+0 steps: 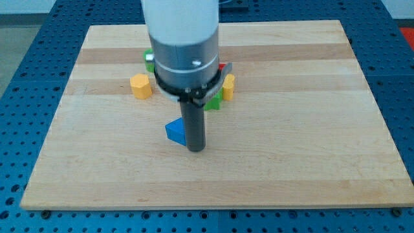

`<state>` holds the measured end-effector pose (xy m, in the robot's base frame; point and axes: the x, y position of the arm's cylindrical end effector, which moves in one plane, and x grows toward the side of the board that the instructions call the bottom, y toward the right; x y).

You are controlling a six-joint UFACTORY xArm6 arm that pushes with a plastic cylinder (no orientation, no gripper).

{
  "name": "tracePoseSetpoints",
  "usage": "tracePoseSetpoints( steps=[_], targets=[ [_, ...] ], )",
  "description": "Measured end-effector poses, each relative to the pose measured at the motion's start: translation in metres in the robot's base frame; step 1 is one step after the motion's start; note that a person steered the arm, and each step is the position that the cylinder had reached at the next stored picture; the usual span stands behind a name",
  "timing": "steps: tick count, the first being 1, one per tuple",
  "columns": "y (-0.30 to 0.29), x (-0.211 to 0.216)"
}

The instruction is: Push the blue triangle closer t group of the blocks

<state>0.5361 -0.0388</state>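
The blue triangle [174, 131] lies on the wooden board [291, 129], a little below the board's middle. My tip [195, 149] rests on the board right beside the triangle's right side, touching it or nearly so. Above them sits the group of blocks, mostly hidden behind the arm: a yellow hexagon block [140, 85] at the left, a green block [149, 59] at the upper left, a yellow block [228, 85], a green block [214, 101] and a sliver of a red block [222, 66] at the right.
The arm's wide white and grey body [182, 45] covers the middle of the group. The board lies on a blue perforated table [26, 129].
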Motion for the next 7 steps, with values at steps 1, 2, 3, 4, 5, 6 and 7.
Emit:
tracePoseSetpoints(
  steps=[1, 2, 3, 4, 5, 6, 7],
  targets=[
    [-0.016, 0.005],
    [-0.02, -0.01],
    [-0.02, -0.029],
    [-0.038, -0.034],
    [-0.051, -0.04],
    [-0.029, -0.054],
    [0.003, -0.054]
  ],
)
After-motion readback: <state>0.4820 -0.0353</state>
